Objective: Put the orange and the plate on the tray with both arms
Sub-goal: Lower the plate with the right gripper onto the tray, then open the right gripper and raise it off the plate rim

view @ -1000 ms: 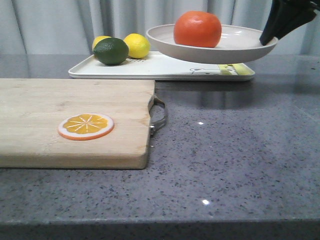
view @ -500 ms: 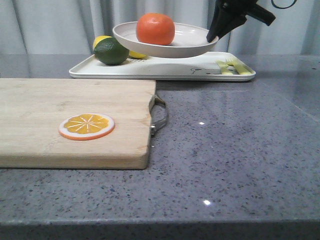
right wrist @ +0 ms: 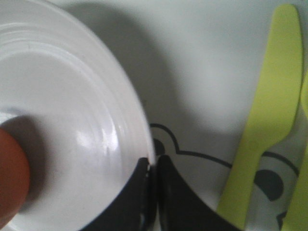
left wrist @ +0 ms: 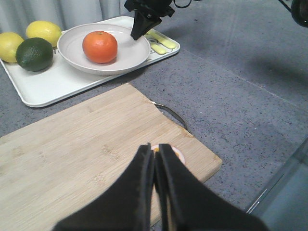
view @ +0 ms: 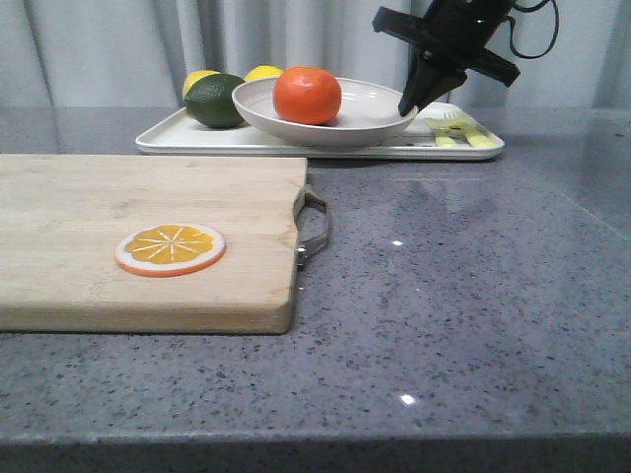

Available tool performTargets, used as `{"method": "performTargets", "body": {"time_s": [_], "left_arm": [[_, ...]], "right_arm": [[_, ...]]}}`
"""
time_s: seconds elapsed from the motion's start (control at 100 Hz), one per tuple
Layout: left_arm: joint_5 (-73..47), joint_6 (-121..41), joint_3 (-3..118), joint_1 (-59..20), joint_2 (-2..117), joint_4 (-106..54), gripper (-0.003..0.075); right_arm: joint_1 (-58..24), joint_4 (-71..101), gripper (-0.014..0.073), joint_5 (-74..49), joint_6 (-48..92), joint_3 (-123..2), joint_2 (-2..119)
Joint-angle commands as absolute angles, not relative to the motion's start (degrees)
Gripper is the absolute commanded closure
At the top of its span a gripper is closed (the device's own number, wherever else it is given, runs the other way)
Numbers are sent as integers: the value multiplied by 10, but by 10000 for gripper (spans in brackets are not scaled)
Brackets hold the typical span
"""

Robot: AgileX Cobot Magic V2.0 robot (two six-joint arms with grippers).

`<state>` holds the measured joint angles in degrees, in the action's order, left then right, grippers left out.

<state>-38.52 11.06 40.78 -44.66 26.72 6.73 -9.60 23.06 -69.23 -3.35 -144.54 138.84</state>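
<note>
The orange (view: 308, 95) rests inside the off-white plate (view: 370, 126), which sits low on the white tray (view: 197, 141) at the back of the table. My right gripper (view: 408, 101) is shut on the plate's right rim (right wrist: 144, 139); one finger is inside the rim, the other outside over the tray's bear drawing (right wrist: 202, 154). The left wrist view shows the orange (left wrist: 100, 46), plate (left wrist: 72, 53) and tray (left wrist: 53, 86) from afar. My left gripper (left wrist: 155, 150) hangs shut and empty above the wooden cutting board (left wrist: 86, 149), out of the front view.
On the tray's left end lie two lemons (left wrist: 43, 31) and a lime (view: 219, 99). Yellow-green utensils (view: 458, 132) lie at its right end. An orange slice disc (view: 170, 248) sits on the cutting board (view: 148, 207), which has a metal handle (view: 314, 229).
My right gripper has carried the plate with the orange leftward and down, from hanging above the tray to sitting low on it.
</note>
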Motion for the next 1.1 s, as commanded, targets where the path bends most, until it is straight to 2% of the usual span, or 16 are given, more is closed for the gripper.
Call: {"method": "performTargets", "body": {"time_s": [0.0, 0.46, 0.72, 1.09], "left_arm": [[-347, 119, 422, -447, 269, 71, 741], [-347, 121, 422, -447, 269, 71, 741], [-347, 121, 422, -447, 269, 71, 741], [-347, 121, 422, -447, 269, 70, 741]], "right_arm": [[-89, 245, 667, -658, -36, -1467, 1350], [-85, 228, 659, -635, -36, -1467, 1351], [-85, 227, 428, -627, -33, -1467, 1352], [-85, 220, 421, -664, -23, -1467, 1338]]}}
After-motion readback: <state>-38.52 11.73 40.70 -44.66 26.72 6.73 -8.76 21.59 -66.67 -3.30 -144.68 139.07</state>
